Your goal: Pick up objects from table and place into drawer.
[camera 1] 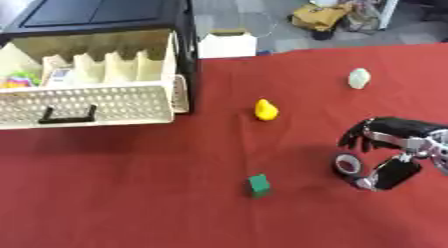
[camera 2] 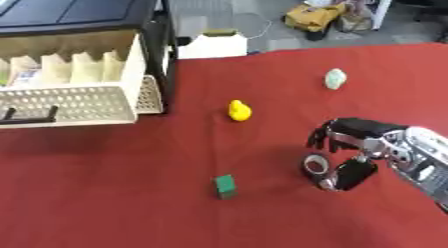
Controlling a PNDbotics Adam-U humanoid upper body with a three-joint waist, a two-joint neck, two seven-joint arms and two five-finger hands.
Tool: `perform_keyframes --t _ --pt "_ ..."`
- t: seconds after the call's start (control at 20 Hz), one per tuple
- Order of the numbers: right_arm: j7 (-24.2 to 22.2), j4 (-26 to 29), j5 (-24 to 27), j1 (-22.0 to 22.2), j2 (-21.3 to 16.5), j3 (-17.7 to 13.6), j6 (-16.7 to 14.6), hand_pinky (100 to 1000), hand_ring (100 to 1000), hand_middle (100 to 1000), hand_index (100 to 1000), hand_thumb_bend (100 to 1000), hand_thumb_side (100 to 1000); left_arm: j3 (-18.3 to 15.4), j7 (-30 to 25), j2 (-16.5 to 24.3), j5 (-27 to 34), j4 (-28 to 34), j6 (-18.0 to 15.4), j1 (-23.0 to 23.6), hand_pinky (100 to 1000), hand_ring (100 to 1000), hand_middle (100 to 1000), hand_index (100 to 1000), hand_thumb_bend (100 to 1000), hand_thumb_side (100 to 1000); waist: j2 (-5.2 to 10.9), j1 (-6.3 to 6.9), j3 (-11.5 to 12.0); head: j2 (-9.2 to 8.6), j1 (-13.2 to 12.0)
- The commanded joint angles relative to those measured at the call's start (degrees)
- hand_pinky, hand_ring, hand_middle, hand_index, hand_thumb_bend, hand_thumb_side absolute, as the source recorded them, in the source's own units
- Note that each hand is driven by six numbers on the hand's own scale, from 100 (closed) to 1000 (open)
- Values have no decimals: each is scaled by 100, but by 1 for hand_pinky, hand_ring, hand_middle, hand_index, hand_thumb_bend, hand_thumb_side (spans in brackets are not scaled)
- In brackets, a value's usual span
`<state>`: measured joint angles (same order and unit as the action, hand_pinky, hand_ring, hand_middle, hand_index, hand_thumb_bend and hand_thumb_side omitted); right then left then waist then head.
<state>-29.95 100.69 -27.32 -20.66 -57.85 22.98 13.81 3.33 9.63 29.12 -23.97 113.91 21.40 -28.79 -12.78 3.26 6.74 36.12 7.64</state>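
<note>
Nearest the camera: green block (camera 1: 258, 185), upright on the red desk (camera 1: 131, 202), toward the near edge, untouched.

Just right of it, toward the desk's right edge, my right robot hand (camera 2: 354, 142) arches over a small roll of tape (camera 2: 316, 165). Fingers curl down above the roll and the thumb sits below and beside it. I judge the hand cupping the roll, not yet closed on it. Left robot hand out of view.

Yellow duck (camera 1: 266, 110) sits mid-desk; pale lump (camera 1: 359, 78) near the far right corner. Open cream drawer (camera 1: 87, 104) is at the far left corner, already holding items.

Risks, my estimate:
- Roll lies tilted; closing fingers could make it roll or squirt out.
- The drawer is well apart, across the desk; a pinch on the rim alone may drop the roll in transit.
- The sweep left could clip block or duck.
</note>
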Motion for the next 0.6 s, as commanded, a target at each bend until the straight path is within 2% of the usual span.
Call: perform_keyframes --t 0.05,0.6 --pt "-10 -78 -51 -68 -92 -44 -54 678 688 677 837 383 296 -78 14 92 28 68 -16 -54 100 100 100 714 335 1000 74 -9 10 -69 2" --pt "-1 -297 -109 -96 -49 -4 -66 672 686 674 817 382 282 -91 35 75 37 68 -30 -64 100 100 100 709 326 1000 50 -2 33 -88 12"
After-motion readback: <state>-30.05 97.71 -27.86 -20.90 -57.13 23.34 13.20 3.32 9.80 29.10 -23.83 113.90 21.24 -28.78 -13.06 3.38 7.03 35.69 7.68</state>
